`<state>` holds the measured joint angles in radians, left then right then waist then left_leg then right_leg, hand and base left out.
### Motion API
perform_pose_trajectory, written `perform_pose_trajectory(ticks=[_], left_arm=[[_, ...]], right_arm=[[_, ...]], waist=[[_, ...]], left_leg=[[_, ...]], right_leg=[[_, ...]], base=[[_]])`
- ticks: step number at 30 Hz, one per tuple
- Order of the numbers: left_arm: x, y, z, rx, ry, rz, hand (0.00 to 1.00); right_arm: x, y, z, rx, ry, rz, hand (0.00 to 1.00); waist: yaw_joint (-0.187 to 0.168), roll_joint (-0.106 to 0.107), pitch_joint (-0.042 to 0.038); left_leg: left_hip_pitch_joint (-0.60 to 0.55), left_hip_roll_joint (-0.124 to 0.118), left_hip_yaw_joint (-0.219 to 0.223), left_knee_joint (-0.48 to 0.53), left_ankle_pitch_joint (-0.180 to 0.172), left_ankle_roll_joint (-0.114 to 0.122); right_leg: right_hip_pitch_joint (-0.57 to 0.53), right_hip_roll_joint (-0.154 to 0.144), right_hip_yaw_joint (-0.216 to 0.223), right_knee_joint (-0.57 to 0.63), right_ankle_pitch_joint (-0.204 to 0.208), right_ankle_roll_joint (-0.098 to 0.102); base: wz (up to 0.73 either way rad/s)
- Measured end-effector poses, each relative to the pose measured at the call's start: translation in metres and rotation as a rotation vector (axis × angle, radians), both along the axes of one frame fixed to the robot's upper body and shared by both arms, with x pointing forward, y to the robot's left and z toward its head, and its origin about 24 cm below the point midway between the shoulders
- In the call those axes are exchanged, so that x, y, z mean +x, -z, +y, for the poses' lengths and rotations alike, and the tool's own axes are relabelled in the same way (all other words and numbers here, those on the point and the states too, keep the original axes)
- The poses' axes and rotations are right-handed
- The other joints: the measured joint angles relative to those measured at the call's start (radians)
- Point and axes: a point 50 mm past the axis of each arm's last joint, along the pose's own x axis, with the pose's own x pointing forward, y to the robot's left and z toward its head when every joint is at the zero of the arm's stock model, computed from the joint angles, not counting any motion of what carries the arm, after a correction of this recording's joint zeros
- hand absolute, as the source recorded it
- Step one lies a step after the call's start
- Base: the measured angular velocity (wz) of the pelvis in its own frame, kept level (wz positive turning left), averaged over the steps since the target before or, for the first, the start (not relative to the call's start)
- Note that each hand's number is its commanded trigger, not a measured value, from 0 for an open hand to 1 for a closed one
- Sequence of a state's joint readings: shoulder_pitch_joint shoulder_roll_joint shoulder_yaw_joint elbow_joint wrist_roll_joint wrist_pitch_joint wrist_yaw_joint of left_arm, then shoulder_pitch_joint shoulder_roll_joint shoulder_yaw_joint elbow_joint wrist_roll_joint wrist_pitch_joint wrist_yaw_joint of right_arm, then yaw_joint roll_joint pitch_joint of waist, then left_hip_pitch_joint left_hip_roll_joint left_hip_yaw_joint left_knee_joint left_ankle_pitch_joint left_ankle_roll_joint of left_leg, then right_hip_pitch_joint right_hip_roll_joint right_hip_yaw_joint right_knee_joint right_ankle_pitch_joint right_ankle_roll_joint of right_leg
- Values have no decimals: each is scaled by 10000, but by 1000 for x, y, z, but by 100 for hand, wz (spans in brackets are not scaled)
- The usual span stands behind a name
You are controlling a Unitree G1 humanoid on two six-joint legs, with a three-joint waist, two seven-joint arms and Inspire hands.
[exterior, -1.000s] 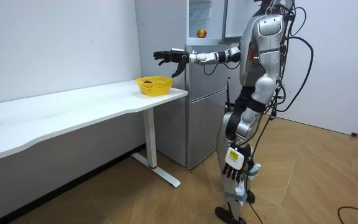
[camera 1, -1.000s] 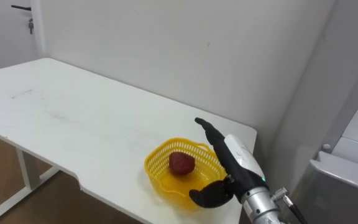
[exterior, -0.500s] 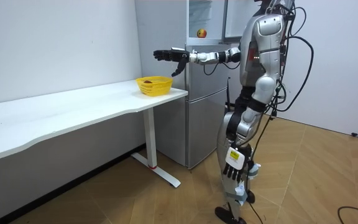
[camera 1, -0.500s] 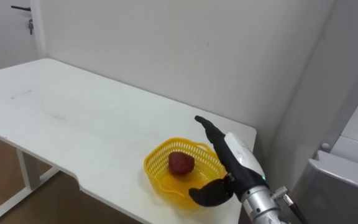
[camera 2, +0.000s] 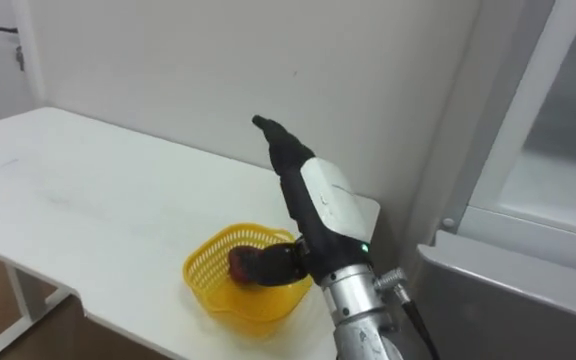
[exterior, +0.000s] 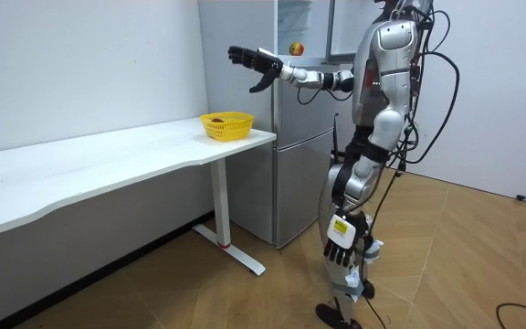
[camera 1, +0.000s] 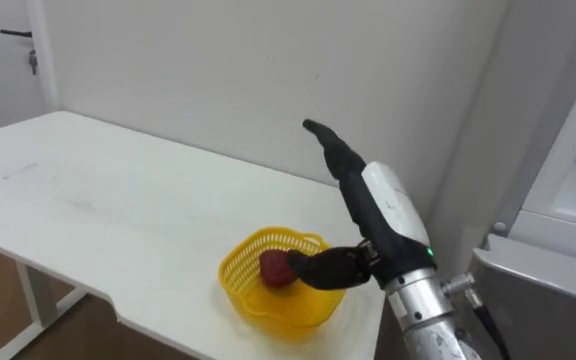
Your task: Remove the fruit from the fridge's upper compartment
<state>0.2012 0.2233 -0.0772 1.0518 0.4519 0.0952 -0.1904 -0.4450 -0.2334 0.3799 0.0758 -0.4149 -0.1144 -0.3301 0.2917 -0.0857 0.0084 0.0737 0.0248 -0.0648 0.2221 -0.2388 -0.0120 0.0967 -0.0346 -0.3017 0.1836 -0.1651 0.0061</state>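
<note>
Right hand (camera 1: 386, 212) hovers at 1 o'clock of the yellow basket (camera 1: 230, 272), fingers straight and apart, empty. The red fruit (camera 1: 271, 268) lies inside the basket on the white table (camera 1: 108, 200).

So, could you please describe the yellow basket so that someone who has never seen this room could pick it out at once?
Follow the long white table along the wall to its end beside the grey fridge. Near that corner sits a small basket, below the robot's raised right hand. It is bright yellow, openwork, and holds one red roundish thing.
</note>
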Motion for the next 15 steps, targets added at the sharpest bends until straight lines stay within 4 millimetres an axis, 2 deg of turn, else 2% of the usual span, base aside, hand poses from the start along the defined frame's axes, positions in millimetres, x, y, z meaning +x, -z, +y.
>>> perform_pose_trajectory(ticks=[3,4,5,7,8,15], left_arm=[[0,0,1,26,-200,-169,0],[0,0,1,23,-201,-193,0],[-2,0,0,4,-247,-180,0],[-6,1,-2,-72,-341,-128,0],[-8,1,-2,-51,-341,-146,0],[-9,2,-4,-146,-359,-262,0]], right_arm=[[-12,-20,-3,612,-100,-926,0],[-17,-27,-5,867,-155,-1318,0],[-21,-33,-5,1025,-266,-1614,0],[-29,-42,-8,1155,-383,-2151,0],[-31,-46,-10,1313,-392,-2512,0],[-46,-63,-26,1983,68,-3887,0]], waist=[[-179,55,-18],[-288,104,-41],[-453,173,-98],[-561,237,-122],[-708,337,-68],[-1456,403,-65]], left_leg=[[-60,7,71,-80,-2,0],[-46,6,104,-79,-1,2],[43,5,161,-71,6,12],[177,6,363,-96,12,20],[267,6,408,-148,15,25],[416,70,850,-323,20,38]], right_leg=[[-122,1,51,18,0,-1],[-130,4,122,21,0,-1],[-115,4,191,25,0,-1],[-56,0,327,28,0,-1],[5,-2,367,30,0,0],[-113,39,690,68,17,-17]], base=[[-8],[-9],[-13],[-22],[-19],[-17]])
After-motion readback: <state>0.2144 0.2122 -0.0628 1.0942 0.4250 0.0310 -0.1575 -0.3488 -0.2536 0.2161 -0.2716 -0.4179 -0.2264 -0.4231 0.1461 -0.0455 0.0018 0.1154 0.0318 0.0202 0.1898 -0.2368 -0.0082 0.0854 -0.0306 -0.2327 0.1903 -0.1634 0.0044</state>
